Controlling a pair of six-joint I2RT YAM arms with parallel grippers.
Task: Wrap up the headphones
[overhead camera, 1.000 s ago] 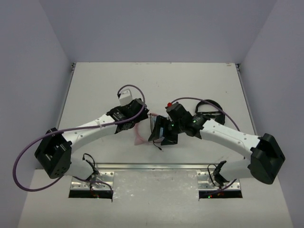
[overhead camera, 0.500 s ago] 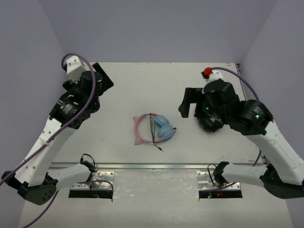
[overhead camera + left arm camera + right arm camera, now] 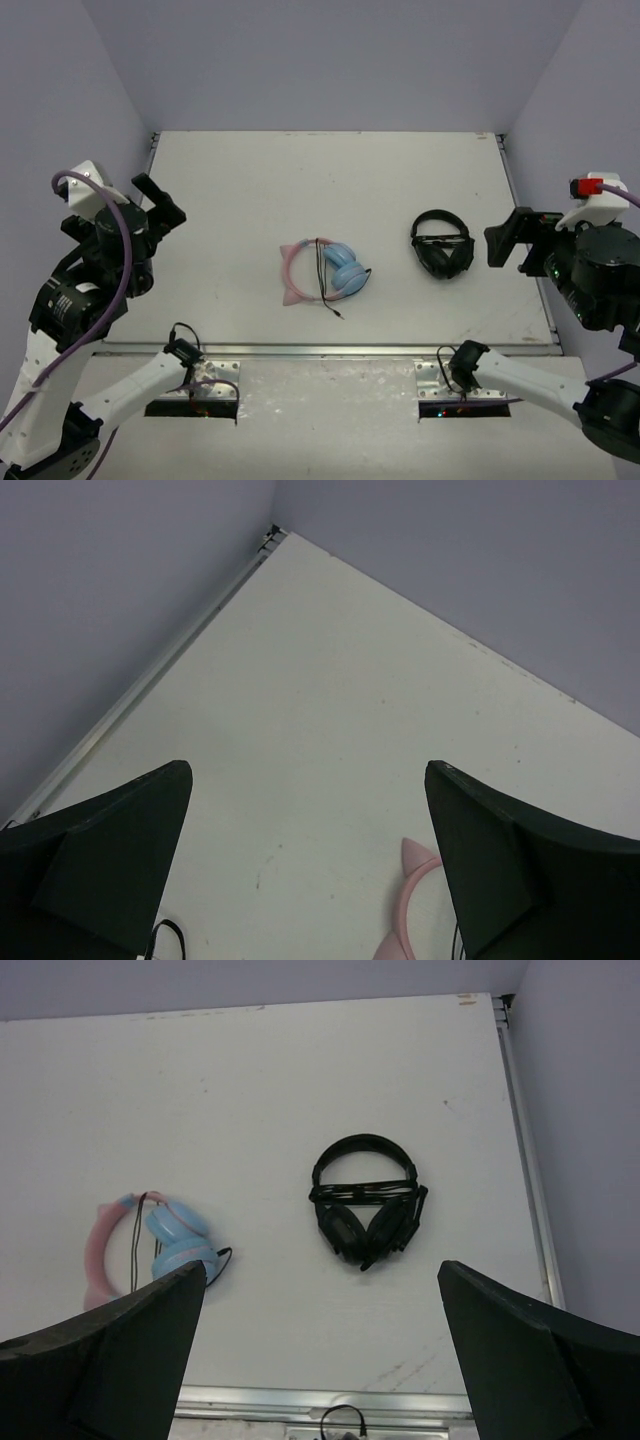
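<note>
The headphones (image 3: 322,272) lie on the white table (image 3: 230,190) near its middle, with a pink cat-ear headband on the left and light blue ear cups on the right. Their thin black cable (image 3: 321,268) runs in loops across band and cups, its plug end trailing toward the front. My left gripper (image 3: 160,203) is raised far to the left, open and empty. My right gripper (image 3: 515,240) is raised far to the right, also open and empty. The left wrist view catches only the pink headband (image 3: 408,905) beside my open left gripper (image 3: 308,770). The right wrist view shows the headphones (image 3: 165,1245) beyond my open right gripper (image 3: 322,1270).
All-black headphones (image 3: 441,243) lie folded on the table right of the pink pair, also seen as black headphones (image 3: 366,1205) in the right wrist view. Grey walls close in the table at the back and both sides. A metal rail (image 3: 330,350) runs along the near edge.
Both arms have pulled away from the headphones, rising and swinging out to the table's sides. Both grippers opened wide, and the headphones lie uncovered and unmoved.
</note>
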